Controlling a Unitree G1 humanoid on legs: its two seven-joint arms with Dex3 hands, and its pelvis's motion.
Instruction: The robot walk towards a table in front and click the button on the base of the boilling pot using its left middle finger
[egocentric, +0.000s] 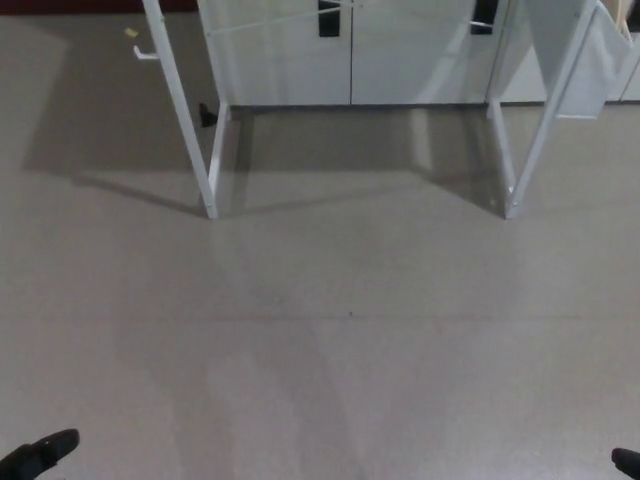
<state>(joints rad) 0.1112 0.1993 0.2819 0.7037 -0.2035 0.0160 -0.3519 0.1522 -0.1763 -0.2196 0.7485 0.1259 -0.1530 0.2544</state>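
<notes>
White table legs (190, 120) ahead on grey floor (330, 330); each robot hand's state unclear.

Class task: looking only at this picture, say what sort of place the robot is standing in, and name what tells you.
Probably an indoor lab or workroom: a smooth grey floor, the white metal table legs ahead, and pale cabinets with dark handles along the wall behind.

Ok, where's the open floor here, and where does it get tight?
Bare floor stretches from the robot's left hand and right hand to the white table legs. Tighter beyond, between the legs and cabinets.
</notes>
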